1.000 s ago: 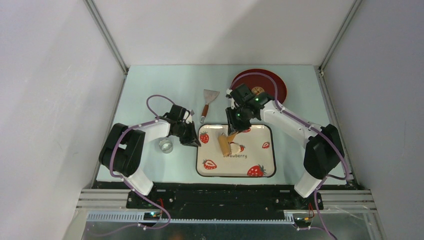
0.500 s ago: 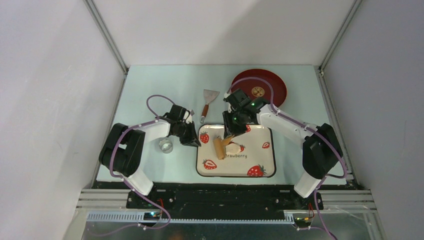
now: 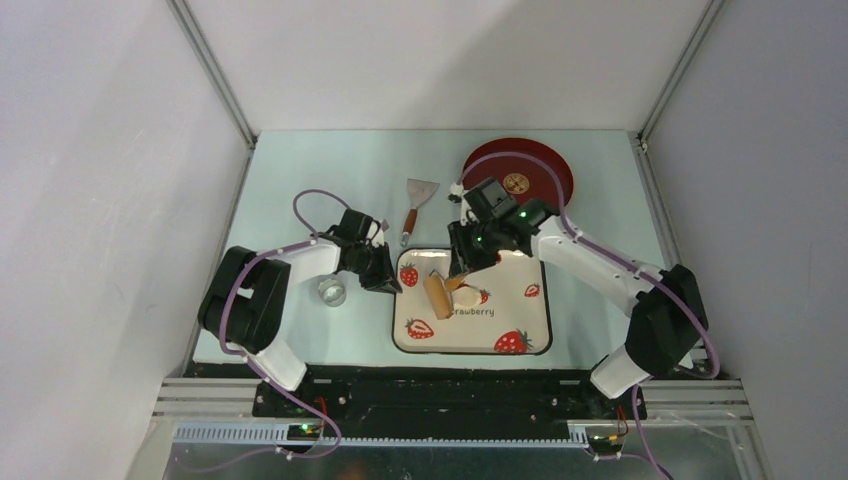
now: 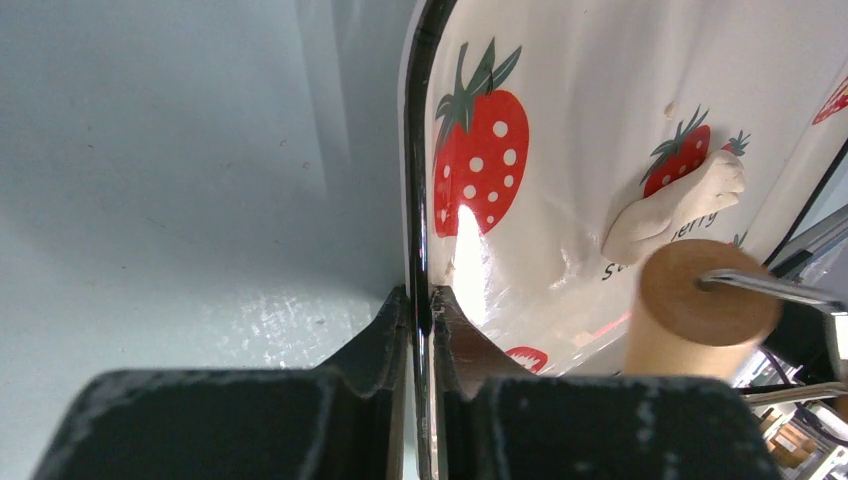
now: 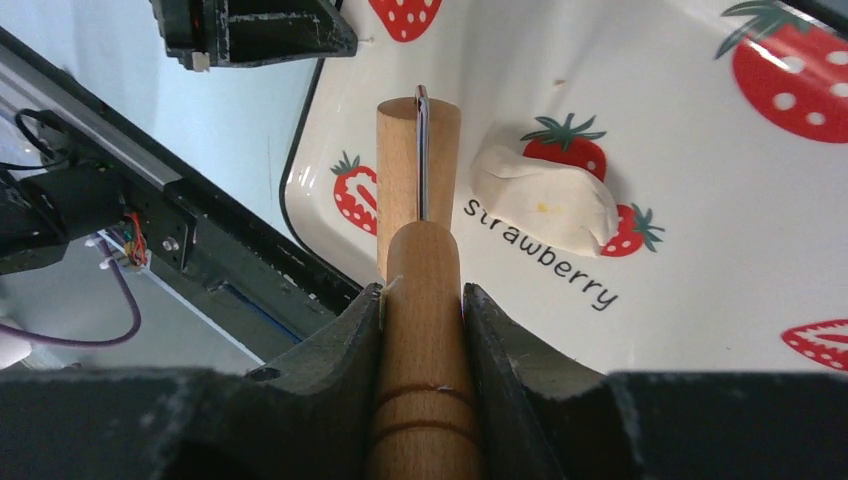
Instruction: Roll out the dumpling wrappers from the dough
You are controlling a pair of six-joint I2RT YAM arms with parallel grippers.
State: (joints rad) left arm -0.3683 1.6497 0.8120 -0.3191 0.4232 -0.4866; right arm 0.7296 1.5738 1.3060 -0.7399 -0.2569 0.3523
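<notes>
Nearest the arm bases, a strawberry-print tray (image 3: 512, 300) lies flat on the pale table (image 3: 300, 180), a little right of centre. The left gripper (image 3: 385, 275) reaches in from the left and is clamped on the tray's left rim. In the left wrist view its two fingers (image 4: 390, 330) pinch the thin dark edge between them (image 4: 420, 300), one on the table side and one on the tray side.

On the tray's left half lies a wooden roller (image 3: 438, 295), its drum (image 5: 395, 170) pointing towards the near right. The dough (image 3: 468, 295) sits on the tray just to the right of the drum. It is a small pale lump, flattened and uneven (image 5: 545, 195), lying over a printed strawberry above the word "strawberry". From the right wrist a narrow strip of tray shows between drum and dough. From the left wrist the drum's round end (image 4: 700, 300) stands in front of the dough (image 4: 675, 205).

The right gripper (image 3: 462, 262) comes down over the tray's far edge and grips the roller's wooden handle, a finger pressed on each side (image 5: 421, 295).

Left of the tray, beside the left arm, a small shiny ring (image 3: 332, 290) rests on the table. Farther back lies a scraper (image 3: 414, 205) with a metal blade and a wooden handle. At the far right is a red plate (image 3: 535, 168) bearing a small round thing (image 3: 516, 182), too small to make out.
</notes>
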